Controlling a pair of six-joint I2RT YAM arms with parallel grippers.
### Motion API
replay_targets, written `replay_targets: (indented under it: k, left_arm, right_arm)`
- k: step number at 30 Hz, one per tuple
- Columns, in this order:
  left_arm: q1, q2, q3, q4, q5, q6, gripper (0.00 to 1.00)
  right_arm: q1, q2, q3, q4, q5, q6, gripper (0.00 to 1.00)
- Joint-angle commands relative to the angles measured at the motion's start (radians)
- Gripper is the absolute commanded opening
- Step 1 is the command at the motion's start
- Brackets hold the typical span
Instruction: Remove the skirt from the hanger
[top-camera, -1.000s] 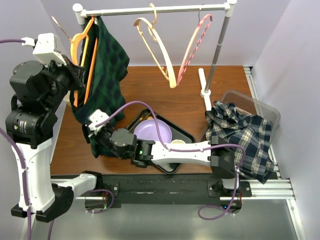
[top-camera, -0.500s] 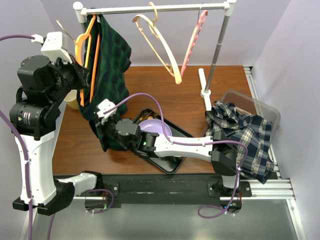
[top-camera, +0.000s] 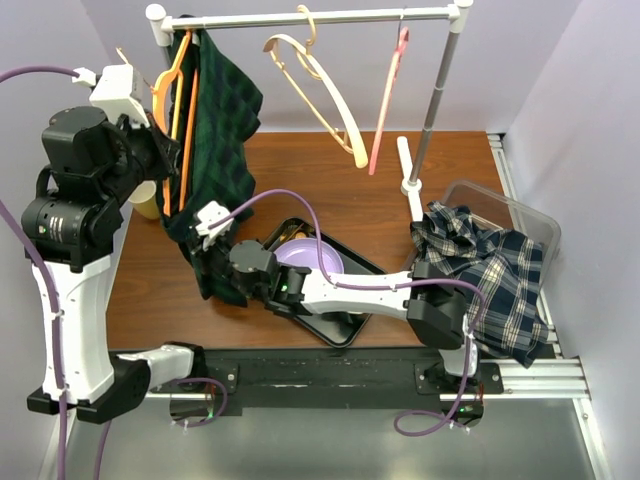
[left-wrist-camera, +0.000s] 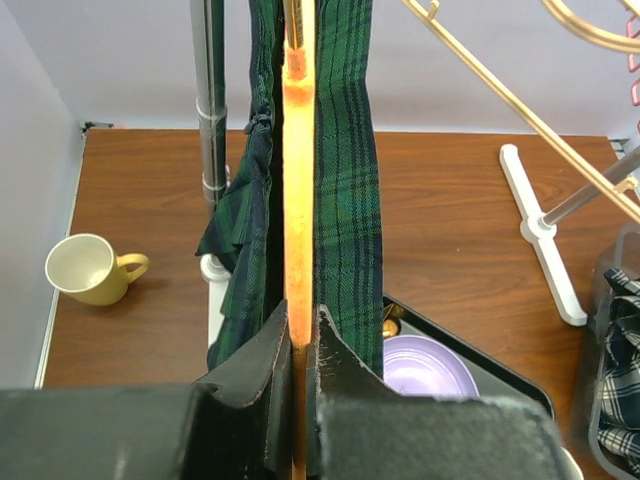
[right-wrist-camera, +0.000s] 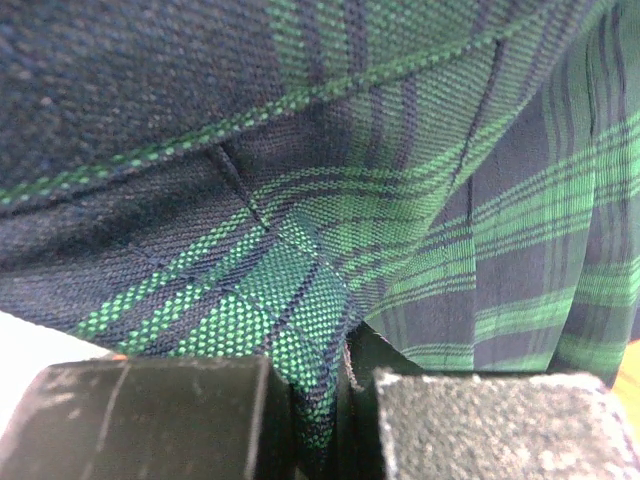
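A dark green and navy plaid skirt (top-camera: 222, 125) hangs over an orange hanger (top-camera: 172, 68) at the left end of the clothes rail. My left gripper (top-camera: 160, 150) is shut on the hanger's shoulder. In the left wrist view the orange hanger (left-wrist-camera: 298, 190) runs up from between the left gripper's (left-wrist-camera: 300, 330) pinched fingers, with skirt (left-wrist-camera: 346, 170) cloth on both sides. My right gripper (top-camera: 212, 262) is low at the skirt's bottom edge, shut on it. In the right wrist view plaid skirt (right-wrist-camera: 300, 190) cloth fills the frame, and a fold is pinched in the right gripper (right-wrist-camera: 335, 400).
The rail (top-camera: 310, 18) also carries a cream hanger (top-camera: 312, 92) and a pink hanger (top-camera: 386, 100). A black tray (top-camera: 372, 270) with a purple bowl (top-camera: 303, 258) lies under my right arm. A yellow mug (top-camera: 147, 200) stands at left. A clear bin (top-camera: 505, 205) at right holds a plaid garment (top-camera: 490, 270).
My left gripper has moved slightly down, still holding the orange hanger. My right gripper has moved slightly right with the skirt hem. The pink hanger has swung edge-on.
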Motion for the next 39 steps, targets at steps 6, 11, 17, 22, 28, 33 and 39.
replay_targets:
  k: [6, 11, 17, 22, 28, 33, 39]
  left_arm:
    - [0.002, -0.107, -0.043, 0.342, 0.029, -0.01, 0.0]
    - [0.002, -0.124, -0.055, 0.287, 0.048, -0.01, 0.0]
    - [0.002, -0.143, -0.049, 0.212, 0.072, -0.009, 0.0]
    - [0.002, -0.198, -0.15, 0.194, 0.088, -0.006, 0.0]
    - [0.002, -0.146, -0.14, 0.188, 0.103, 0.005, 0.0]
    - [0.002, -0.187, -0.156, 0.171, 0.097, 0.01, 0.0]
    - [0.002, -0.227, -0.084, 0.157, 0.121, 0.001, 0.0]
  right_arm:
    - [0.015, 0.002, -0.018, -0.164, 0.114, -0.051, 0.0]
    - [0.047, -0.075, -0.015, -0.137, 0.108, -0.065, 0.0]
    - [0.055, -0.125, -0.021, -0.158, 0.091, -0.048, 0.0]
    - [0.059, -0.161, -0.067, -0.16, 0.098, -0.044, 0.0]
    - [0.059, -0.171, -0.044, -0.174, 0.111, -0.065, 0.0]
    - [0.058, -0.171, -0.06, -0.172, 0.113, -0.065, 0.0]
    - [0.059, -0.174, -0.101, -0.146, 0.096, -0.047, 0.0]
